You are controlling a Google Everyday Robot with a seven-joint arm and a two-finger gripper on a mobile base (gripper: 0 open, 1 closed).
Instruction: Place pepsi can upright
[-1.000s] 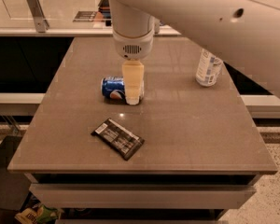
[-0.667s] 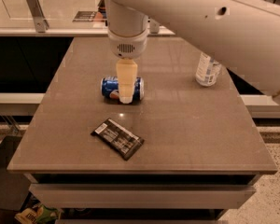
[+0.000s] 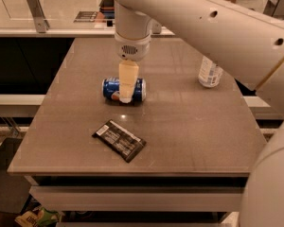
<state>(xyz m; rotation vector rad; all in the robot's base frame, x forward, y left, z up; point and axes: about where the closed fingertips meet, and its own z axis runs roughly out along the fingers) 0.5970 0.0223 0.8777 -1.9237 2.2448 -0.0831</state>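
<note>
The pepsi can (image 3: 111, 89) is blue with silver ends and lies on its side near the middle of the brown table (image 3: 189, 126). My gripper (image 3: 127, 94) hangs straight down from the white arm, its cream finger (image 3: 128, 79) lying across the front of the can at its middle. The far side of the can and the other finger are hidden behind it.
A flat dark snack wrapper (image 3: 119, 140) lies in front of the can toward the table's front edge. A clear plastic water bottle (image 3: 209, 72) stands at the right. A counter with a metal bracket (image 3: 36, 11) runs behind the table.
My gripper has moved left and lower, from the can's right end to over its middle. The can has not moved.
</note>
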